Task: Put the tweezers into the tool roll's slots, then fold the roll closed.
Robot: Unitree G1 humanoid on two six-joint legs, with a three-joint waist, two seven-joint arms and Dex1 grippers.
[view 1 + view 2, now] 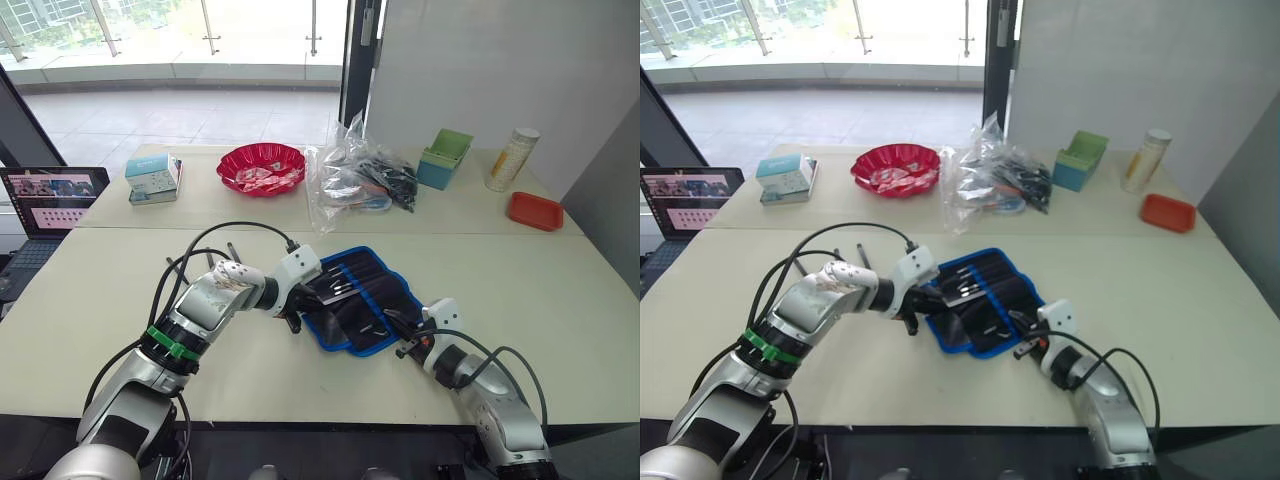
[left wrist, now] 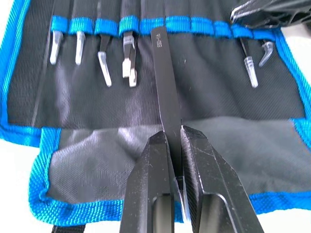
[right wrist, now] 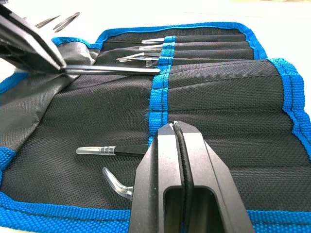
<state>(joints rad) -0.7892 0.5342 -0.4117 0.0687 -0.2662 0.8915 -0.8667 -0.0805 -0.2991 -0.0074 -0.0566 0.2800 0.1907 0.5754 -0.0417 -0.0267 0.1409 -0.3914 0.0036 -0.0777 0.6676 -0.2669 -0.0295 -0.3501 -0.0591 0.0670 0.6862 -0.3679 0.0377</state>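
The right gripper (image 3: 181,141) rests at the near edge of the open tool roll (image 1: 362,297), its fingers pressed together on a thin dark strip that may be a tweezer or the fabric; which one cannot be told. Beside it, two tweezers already sit in slots, their clear-capped tips (image 3: 95,150) showing.

The left gripper (image 2: 176,145) is clamped on one of the tweezers (image 2: 164,82), with its far end at the blue slot band (image 2: 160,23). The tweezer is judged light, stiff and slippery; grip it at mid-shaft, as here, and keep it in line with the slot. The roll fabric is soft and will shift unless pinned.

Beyond the roll lie a clear plastic bag (image 1: 355,180) and a red bowl (image 1: 262,167).
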